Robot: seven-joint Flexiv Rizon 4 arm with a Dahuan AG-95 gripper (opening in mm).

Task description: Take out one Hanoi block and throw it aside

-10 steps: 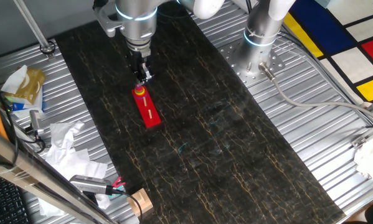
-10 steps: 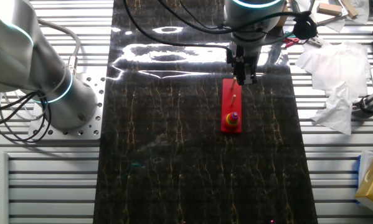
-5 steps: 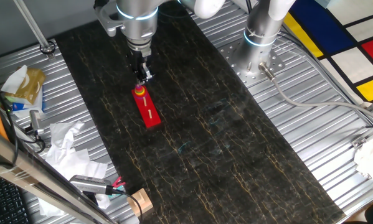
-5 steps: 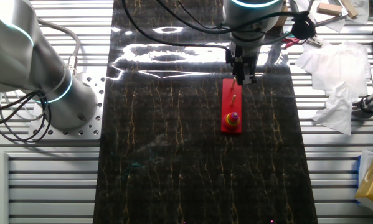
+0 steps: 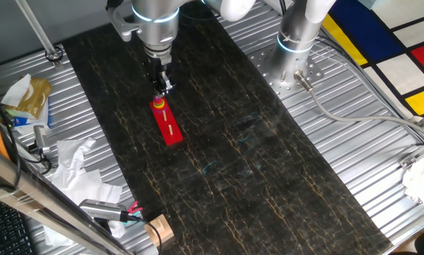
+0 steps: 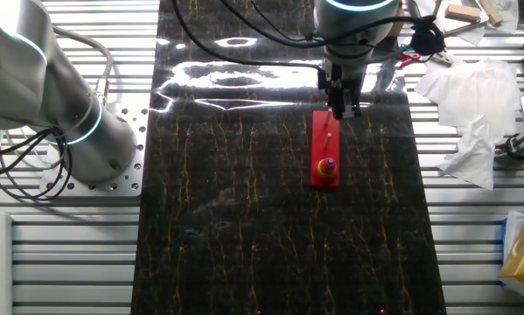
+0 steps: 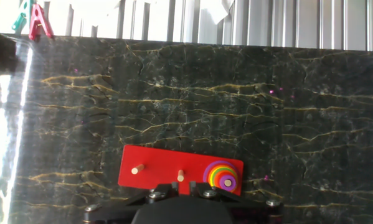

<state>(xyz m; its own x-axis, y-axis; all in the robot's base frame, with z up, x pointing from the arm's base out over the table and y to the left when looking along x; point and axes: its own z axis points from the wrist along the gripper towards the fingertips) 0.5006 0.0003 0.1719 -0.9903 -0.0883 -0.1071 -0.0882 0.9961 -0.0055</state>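
Crumpled paper (image 6: 471, 114) and clips (image 7: 37, 22) lie off the dark mat (image 5: 219, 142), well apart from the red base (image 6: 324, 149). Nothing sits between. Stacked Hanoi blocks (image 6: 328, 164) sit on the end peg. Gripper (image 6: 341, 110) hangs above the base; jaw opening cannot be told, nothing visibly held.

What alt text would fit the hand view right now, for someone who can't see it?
Looking down at a red Hanoi base on a dark marbled mat: two bare wooden pegs, and a third peg at the right end holding the stacked rainbow rings. The dark gripper body fills the bottom edge, and its fingertips are in view.
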